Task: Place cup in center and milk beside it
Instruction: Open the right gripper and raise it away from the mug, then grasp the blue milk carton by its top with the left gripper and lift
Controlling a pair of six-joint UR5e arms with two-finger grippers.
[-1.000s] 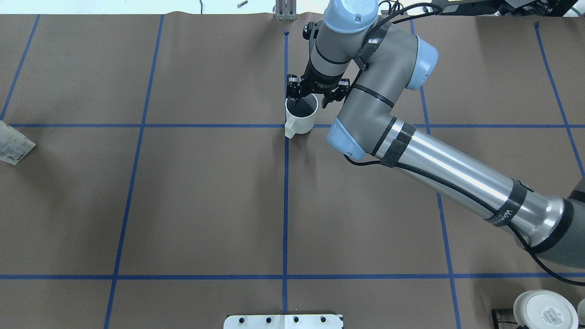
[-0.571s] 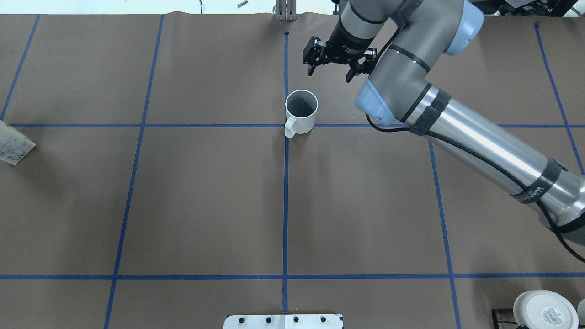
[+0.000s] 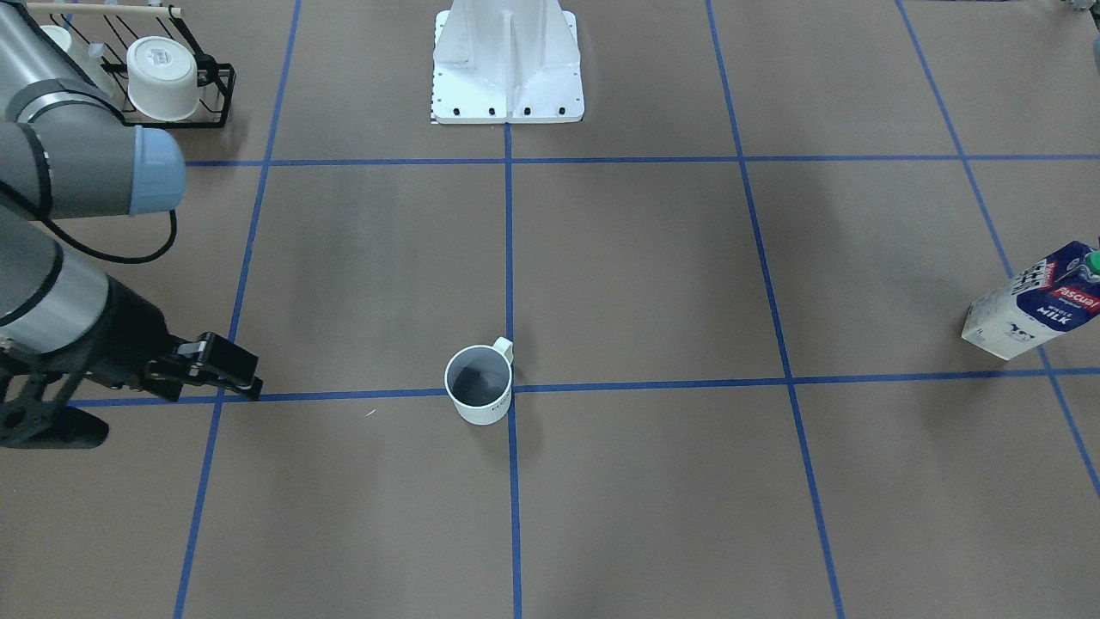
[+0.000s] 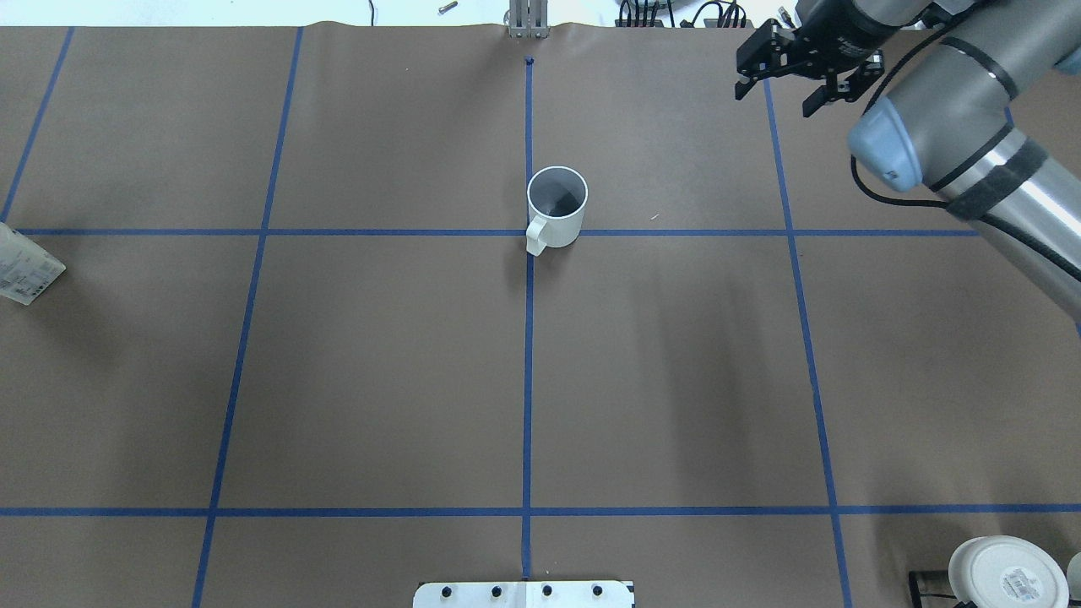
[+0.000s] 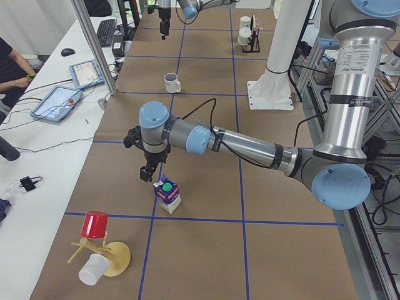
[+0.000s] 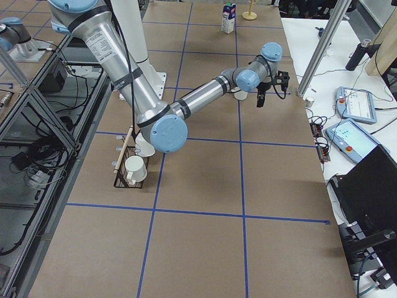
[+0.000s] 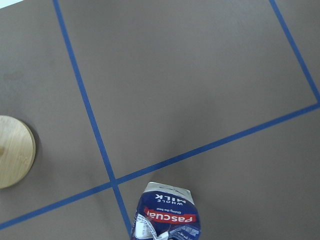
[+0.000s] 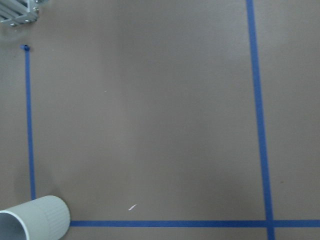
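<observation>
We see the cup (image 4: 556, 207) standing upright on the brown tabletop (image 4: 380, 363), its dark grey inside showing. Its base rests on the center (image 3: 516, 388), the crossing of two blue tape lines, a little to the robot's right of the crossing point. The small handle is turned toward the robot's base and lies over the long line. No claw touches the cup.

The right gripper (image 4: 773, 101) is well apart from the cup, off to the robot's right of it and farther from the base, raised above the table. Its two black fingers are spread wide and hold nothing.

The milk (image 3: 1035, 301) stands upright, well apart from the cup on the robot's left, with its green cap on top and its red logo facing away from the robot. The left gripper (image 5: 147, 176) is about as far from the cup on that same side, hanging just above and beside the carton, apart from it. We see this claw only in the side view, and it is wide open.

A black wire rack (image 3: 210, 94) with a white mug (image 3: 161, 67) lying in it sits well apart from the cup, toward the robot's base and to its right
</observation>
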